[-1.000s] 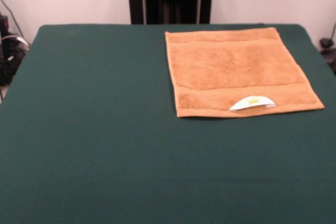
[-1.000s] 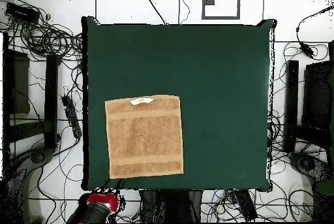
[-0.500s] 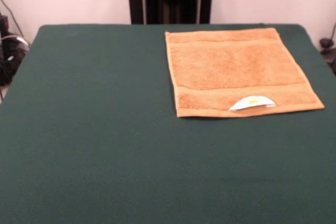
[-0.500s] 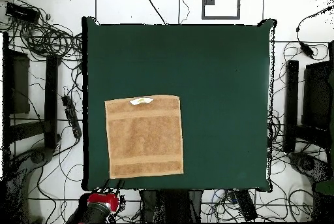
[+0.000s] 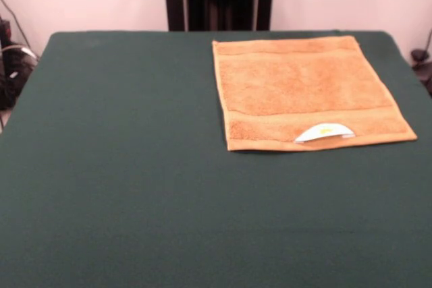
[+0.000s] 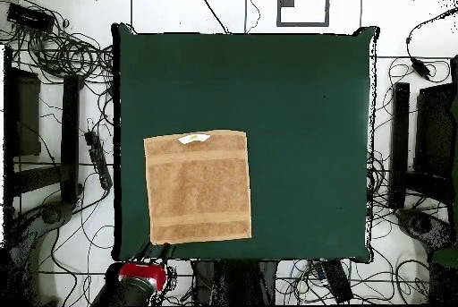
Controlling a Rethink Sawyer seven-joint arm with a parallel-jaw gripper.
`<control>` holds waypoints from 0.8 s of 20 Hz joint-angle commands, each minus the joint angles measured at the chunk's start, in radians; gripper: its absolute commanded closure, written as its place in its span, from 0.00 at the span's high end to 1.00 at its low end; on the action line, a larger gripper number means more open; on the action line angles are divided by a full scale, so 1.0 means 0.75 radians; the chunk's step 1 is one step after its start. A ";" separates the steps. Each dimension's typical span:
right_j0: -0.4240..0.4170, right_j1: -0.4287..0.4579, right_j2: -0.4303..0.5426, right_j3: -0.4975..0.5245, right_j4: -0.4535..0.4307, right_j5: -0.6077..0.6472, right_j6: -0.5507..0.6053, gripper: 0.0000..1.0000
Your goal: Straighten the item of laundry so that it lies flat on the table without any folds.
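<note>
Now | towel [image 5: 307, 92] is lying flat and smooth near one corner of the table [image 5: 121, 187] | hand tips are in sight at the table's edge, grip open and empty | job is looking done.

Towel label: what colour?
White with a small yellow mark, on the orange-tan towel label; clearest in the front view.
</note>
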 commanded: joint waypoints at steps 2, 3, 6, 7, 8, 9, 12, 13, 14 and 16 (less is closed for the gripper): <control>-0.325 -0.258 -0.024 -0.222 -0.297 0.320 -0.079 1.00; -0.403 -0.286 0.022 -0.229 -0.361 0.322 -0.061 1.00; -0.572 -0.309 0.126 -0.283 -0.479 0.351 -0.017 1.00; -0.602 -0.309 0.145 -0.301 -0.503 0.362 -0.003 1.00; -0.653 -0.307 0.180 -0.328 -0.523 0.381 0.011 1.00; -0.682 -0.305 0.200 -0.349 -0.542 0.397 0.025 1.00; -0.793 -0.308 0.269 -0.430 -0.564 0.495 0.035 1.00; -0.830 -0.315 0.290 -0.452 -0.570 0.522 0.033 1.00; -0.867 -0.322 0.311 -0.473 -0.577 0.550 0.031 1.00; -0.937 -0.327 0.340 -0.526 -0.588 0.613 0.010 1.00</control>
